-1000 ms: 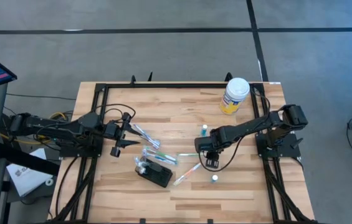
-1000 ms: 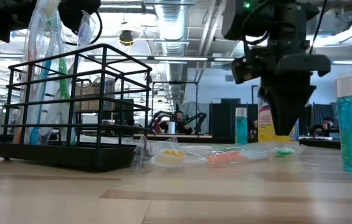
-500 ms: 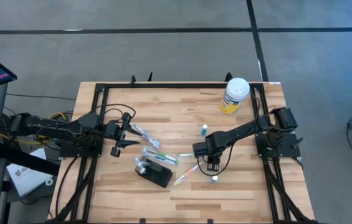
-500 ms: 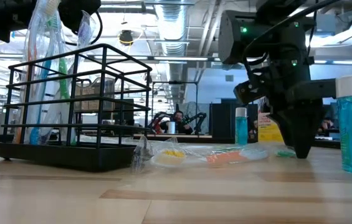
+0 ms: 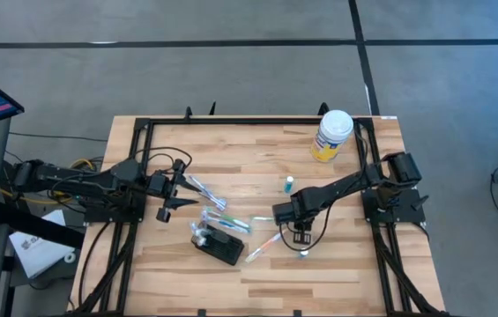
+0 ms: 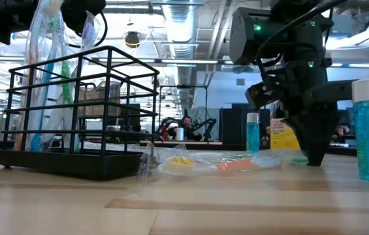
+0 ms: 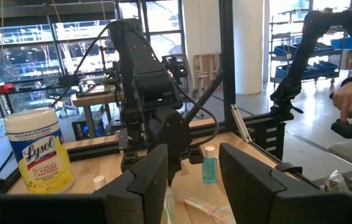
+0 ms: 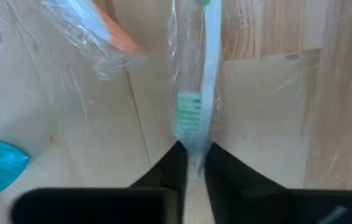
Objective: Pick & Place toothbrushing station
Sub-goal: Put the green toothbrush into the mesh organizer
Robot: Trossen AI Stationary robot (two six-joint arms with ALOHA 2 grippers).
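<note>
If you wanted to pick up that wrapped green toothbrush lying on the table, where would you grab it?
Near the bristle end, from straight above. The green toothbrush lies flat on the wood in a clear wrapper, so only its narrow sides can be pinched. The right gripper already has its fingers closing across that end.

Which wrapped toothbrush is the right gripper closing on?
The green-and-white one, its wrapper pinched between the right gripper fingers; the orange one lies untouched beside it.

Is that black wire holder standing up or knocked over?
Standing upright. The low view shows the holder flat on its base on the table, with wrapped toothbrushes sticking up from it.
</note>
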